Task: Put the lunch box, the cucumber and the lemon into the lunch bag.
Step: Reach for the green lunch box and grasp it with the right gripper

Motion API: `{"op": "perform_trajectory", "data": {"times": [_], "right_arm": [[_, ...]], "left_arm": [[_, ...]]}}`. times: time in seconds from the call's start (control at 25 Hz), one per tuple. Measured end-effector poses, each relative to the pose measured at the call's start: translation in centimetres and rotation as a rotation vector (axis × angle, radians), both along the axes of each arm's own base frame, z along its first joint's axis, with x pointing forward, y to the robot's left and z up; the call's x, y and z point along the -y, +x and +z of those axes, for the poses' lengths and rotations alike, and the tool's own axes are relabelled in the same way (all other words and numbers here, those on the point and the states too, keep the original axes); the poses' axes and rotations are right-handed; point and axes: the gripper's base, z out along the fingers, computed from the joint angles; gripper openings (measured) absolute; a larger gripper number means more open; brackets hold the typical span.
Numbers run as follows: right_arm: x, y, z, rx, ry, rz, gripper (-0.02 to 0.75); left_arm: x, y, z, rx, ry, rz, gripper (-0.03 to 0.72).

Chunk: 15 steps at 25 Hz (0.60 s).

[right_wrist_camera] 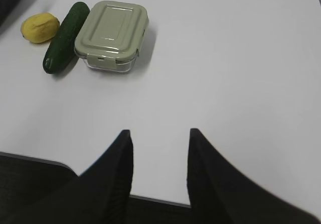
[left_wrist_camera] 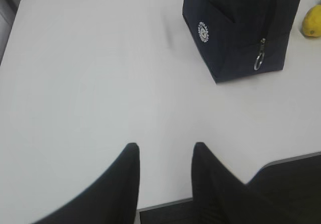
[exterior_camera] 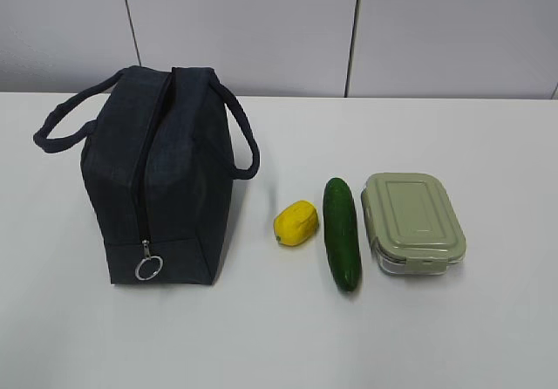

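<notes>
Nothing is judged done yet. The lunch bag (exterior_camera: 161, 180) stands on the white table (exterior_camera: 436, 337), left of the other items; its top zipper is seen closed, ring pull (exterior_camera: 147, 268) hanging at the near end. The lemon (exterior_camera: 296, 222), cucumber (exterior_camera: 342, 232) and lunch box (exterior_camera: 412, 223) lie in a row to its right, outside it, lid snapped on. The left tool (left_wrist_camera: 163, 151) and right tool (right_wrist_camera: 158, 136) are each held parted and empty near the table's front edge, well apart from everything. Remaining, by estimate: bag to be unzipped, three items to be loaded.
</notes>
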Motion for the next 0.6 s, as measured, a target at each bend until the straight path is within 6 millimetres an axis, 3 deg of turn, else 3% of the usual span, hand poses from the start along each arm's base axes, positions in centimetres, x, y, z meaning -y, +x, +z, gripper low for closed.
{"op": "perform_trajectory", "data": {"times": [0.44,0.6], "right_arm": [[-0.04,-0.03,0.07,0.003,0.004,0.003,0.276],[-0.87,-0.09,0.26,0.010,0.087,0.059,0.276]], "left_arm": [[-0.01,0.04,0.06,0.008,0.000,0.001,0.238],[-0.02,0.00,0.00,0.000,0.002,0.001,0.238]]}}
